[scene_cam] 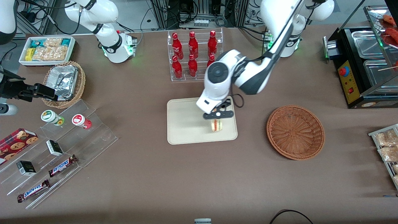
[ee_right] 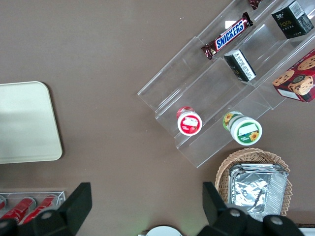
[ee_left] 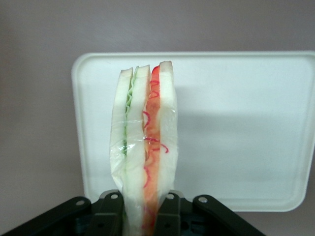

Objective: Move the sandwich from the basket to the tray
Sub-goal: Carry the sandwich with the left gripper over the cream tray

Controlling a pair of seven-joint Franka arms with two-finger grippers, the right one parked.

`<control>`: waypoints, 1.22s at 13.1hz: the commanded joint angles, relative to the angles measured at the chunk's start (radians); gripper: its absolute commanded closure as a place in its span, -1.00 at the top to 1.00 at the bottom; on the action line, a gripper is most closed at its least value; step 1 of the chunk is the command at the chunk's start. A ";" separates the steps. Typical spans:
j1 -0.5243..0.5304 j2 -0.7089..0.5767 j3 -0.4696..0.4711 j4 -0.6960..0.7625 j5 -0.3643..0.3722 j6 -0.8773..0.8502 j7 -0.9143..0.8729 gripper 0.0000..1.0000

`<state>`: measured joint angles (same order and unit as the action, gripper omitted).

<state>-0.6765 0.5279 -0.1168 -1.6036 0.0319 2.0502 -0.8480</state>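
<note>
Cream-beige tray (scene_cam: 183,124) is lying under my hand (scene_cam: 217,119), and I am gripping the sandwich (ee_left: 145,147) edge-up between my two fingers (ee_left: 110,214), its red and green layers showing. I am holding it over the tray's end nearer the basket (scene_cam: 295,132), which is sitting on the brown worktop (scene_cam: 199,180); whether the bread is touching the tray, I cannot quite tell.

Counted: one sandwich (scene_cam: 216,125), clamped in one gripper (scene_cam: 217,120) over one tray (scene_cam: 183,124). Two baskets: one reddish basket (scene_cam: 295,132), one foil-lined basket (scene_cam: 79,85). Six red bottles (scene_cam: 193,42) in view, two Snickers bars (scene_cam: 62,165), two lidded cups (scene_cam: 49,116), two dark boxes (scene_cam: 54,147), one cookie box (scene_cam: 17,141), one snack bin (scene_cam: 46,49).
</note>
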 commanded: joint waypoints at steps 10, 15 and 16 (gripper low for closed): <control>-0.117 0.199 0.016 0.102 0.054 0.062 -0.068 0.15; -0.112 0.169 0.022 0.105 0.052 0.057 -0.068 0.99; -0.107 0.135 0.023 0.103 0.051 0.053 -0.068 0.99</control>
<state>-0.7779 0.7096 -0.1078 -1.5085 0.0695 2.1187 -0.8920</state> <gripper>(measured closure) 0.185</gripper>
